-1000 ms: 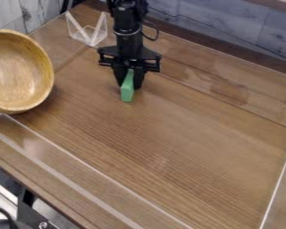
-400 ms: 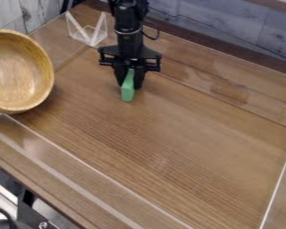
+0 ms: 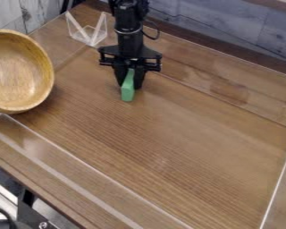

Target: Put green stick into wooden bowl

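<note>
The green stick (image 3: 129,89) lies on the wooden table near the back, its near end pointing towards the camera. My gripper (image 3: 131,77) comes straight down onto its far end, black fingers pressed against either side of it, shut on the stick. The stick still rests on the tabletop. The wooden bowl (image 3: 46,64) sits at the left edge of the view, standing upright with its hollow facing up, well to the left of the gripper. Nothing is inside it.
A clear plastic rim (image 3: 62,161) runs along the front and right sides of the table. Behind the arm stands a clear plastic piece (image 3: 86,32) against the grey plank wall. Bare wood (image 3: 181,134) stretches in front of the gripper.
</note>
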